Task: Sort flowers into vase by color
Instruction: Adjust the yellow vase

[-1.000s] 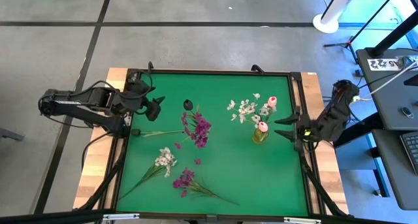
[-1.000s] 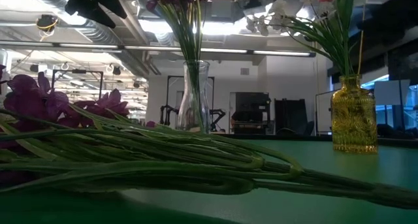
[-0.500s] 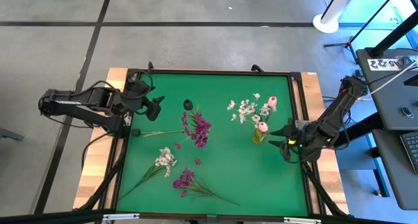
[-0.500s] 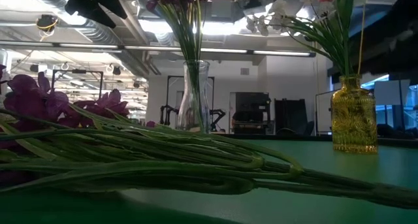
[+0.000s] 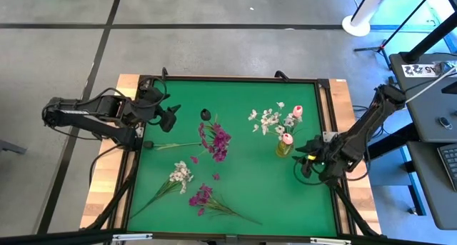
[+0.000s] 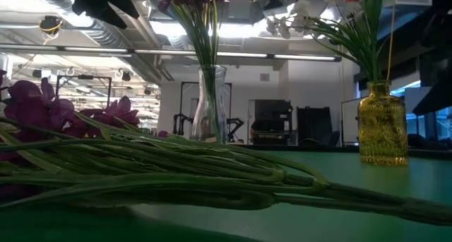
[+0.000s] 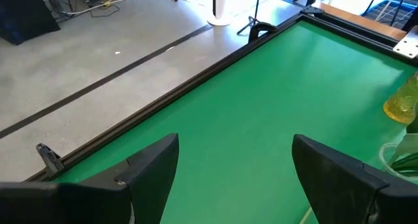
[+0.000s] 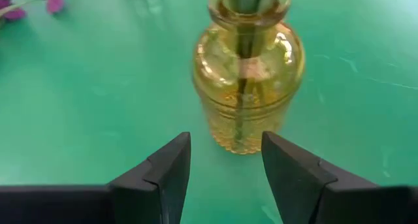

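A yellow glass vase (image 5: 284, 148) stands right of the table's middle and holds white blossom sprays (image 5: 268, 118) and pink tulip buds (image 5: 298, 111). A clear vase (image 6: 210, 104) holds magenta-purple sprays (image 5: 216, 138). One white spray (image 5: 180, 176) and one purple spray (image 5: 203, 197) lie flat on the green mat nearer the near edge. A dark bud (image 5: 206, 114) stands in the clear vase with the purple sprays. My right gripper (image 5: 304, 161) is open, low, just right of the yellow vase (image 8: 248, 74), with its fingers short of the glass. My left gripper (image 5: 172, 116) hangs open near the table's left edge.
A loose green stem (image 5: 175, 146) lies left of the clear vase, and small purple petals (image 5: 193, 159) dot the mat. A raised dark frame (image 5: 235, 78) rims the green mat. In the low view the lying purple spray (image 6: 141, 178) fills the foreground.
My right arm has come down over the mat, moving slightly toward the near edge, at the yellow vase's right side. Its fingers have stayed open. The flowers and vases have not moved.
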